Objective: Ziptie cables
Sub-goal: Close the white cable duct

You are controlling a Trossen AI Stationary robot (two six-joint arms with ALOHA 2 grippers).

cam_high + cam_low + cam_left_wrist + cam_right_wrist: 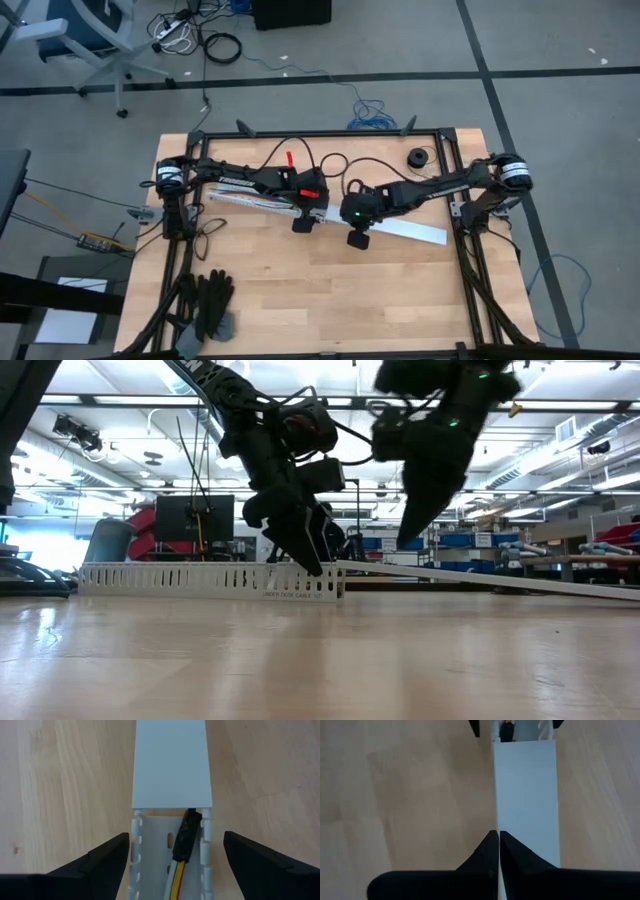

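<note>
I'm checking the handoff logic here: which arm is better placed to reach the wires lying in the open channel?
Probably the left. The left gripper is open, its fingers straddling the slotted channel where the cables lie exposed. The right gripper is shut over the channel's flat cover.

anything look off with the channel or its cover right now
Yes. The flat white cover is askew: in the low view it slopes downward off the slotted channel rather than lying flat. In the left wrist view it ends partway along, leaving the cables exposed between the open left gripper's fingers. The right gripper is shut near the cover's edge.
</note>
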